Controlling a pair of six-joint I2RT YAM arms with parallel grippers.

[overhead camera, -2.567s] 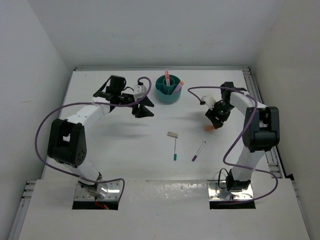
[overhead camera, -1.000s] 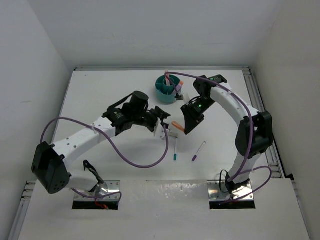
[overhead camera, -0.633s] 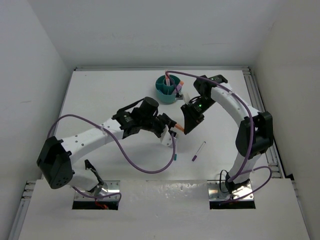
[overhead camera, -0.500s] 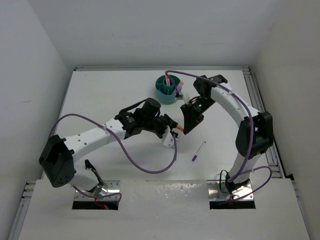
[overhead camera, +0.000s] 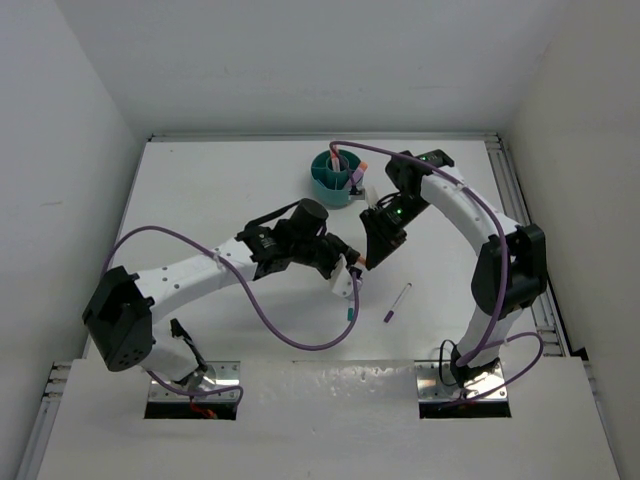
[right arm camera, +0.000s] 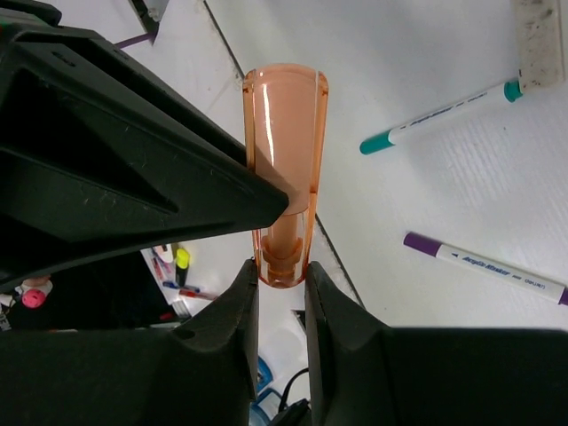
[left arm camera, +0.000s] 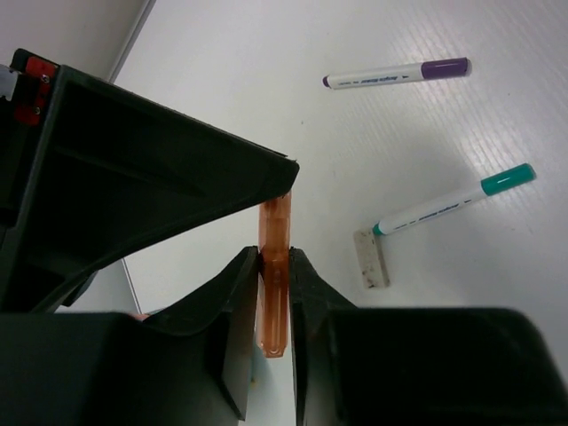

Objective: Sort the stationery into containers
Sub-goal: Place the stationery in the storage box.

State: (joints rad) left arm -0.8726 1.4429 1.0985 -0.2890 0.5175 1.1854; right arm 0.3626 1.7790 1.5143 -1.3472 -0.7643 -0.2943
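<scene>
— White surface (overhead camera: 200, 200), white walls (overhead camera: 300, 70): what lies loose?
— Two white pens: one teal-capped pen (left arm camera: 453, 201), one purple-capped pen (left arm camera: 395, 74). Also one grey-beige block (left arm camera: 371, 271), just beside the teal-capped pen's thin end.
— Containers?
— One teal cup (overhead camera: 335, 180) at the far side, upright pens (overhead camera: 334, 158) inside, count unclear.
— And the arms?
— Left jaws and right jaws both clench one orange cylinder (right arm camera: 286, 133), held above the surface.
</scene>
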